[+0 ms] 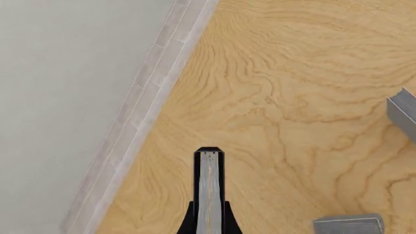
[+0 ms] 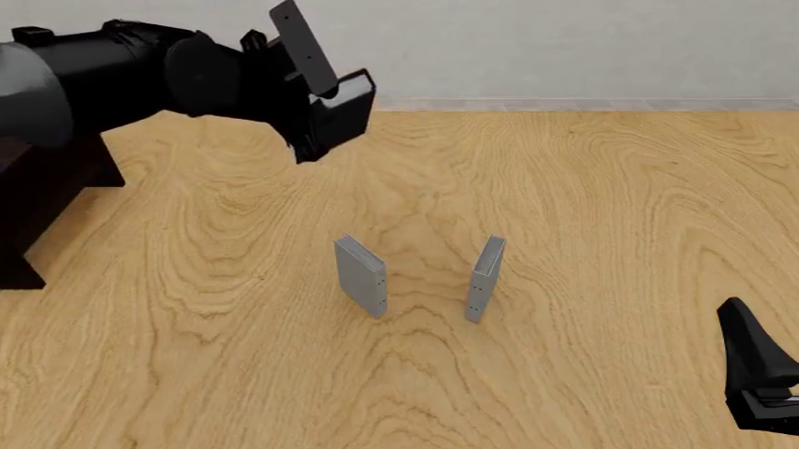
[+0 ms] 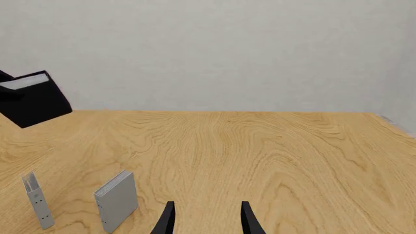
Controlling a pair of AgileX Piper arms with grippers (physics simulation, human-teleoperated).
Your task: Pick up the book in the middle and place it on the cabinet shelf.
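The book (image 3: 36,105), black-covered with white page edges, hangs tilted in the air over the far left of the table. My left gripper (image 1: 209,219) is shut on it. In the left wrist view the book (image 1: 209,185) shows edge-on, a grey strip of pages between black covers, running out past the fingers. The left arm (image 2: 125,75) reaches in high from the left, just above and beside the dark cabinet shelf (image 2: 44,215) at the left edge. My right gripper (image 3: 206,219) stands open and holds nothing, low at the near right corner (image 2: 755,374).
Two thin grey books stand upright mid-table with a gap between them, the left one (image 2: 359,276) and the right one (image 2: 485,279). The table's far edge meets a pale wall (image 2: 562,47).
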